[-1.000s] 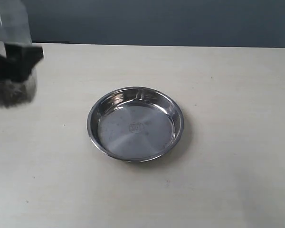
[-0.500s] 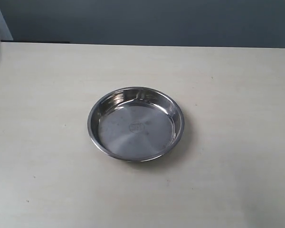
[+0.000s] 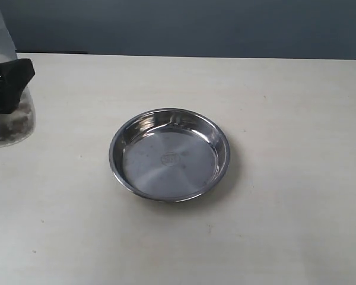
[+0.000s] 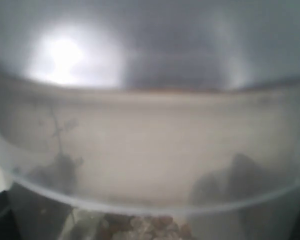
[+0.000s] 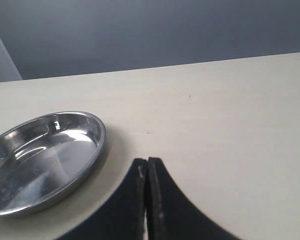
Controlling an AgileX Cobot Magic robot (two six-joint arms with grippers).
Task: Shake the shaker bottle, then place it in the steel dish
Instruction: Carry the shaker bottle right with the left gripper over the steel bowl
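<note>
The shaker bottle [image 3: 9,122] is at the far left edge of the exterior view, frosted, with dark grains at its bottom. My left gripper [image 3: 9,86] is shut on its middle, its black fingers wrapped around the plastic. The left wrist view is filled by the blurred bottle [image 4: 150,150], brown grains low in it. The steel dish [image 3: 169,154] lies mid-table, holding nothing; it shows too in the right wrist view as the dish [image 5: 40,160]. My right gripper [image 5: 147,162] is shut on nothing, over bare table beside the dish; it is out of the exterior view.
The beige table [image 3: 285,119] runs to a dark blue wall behind. A few small dark specks mark its surface.
The bottle with my left gripper went up and left, almost out of the exterior view, and has come back down at the left edge. Dish and right gripper have not moved.
</note>
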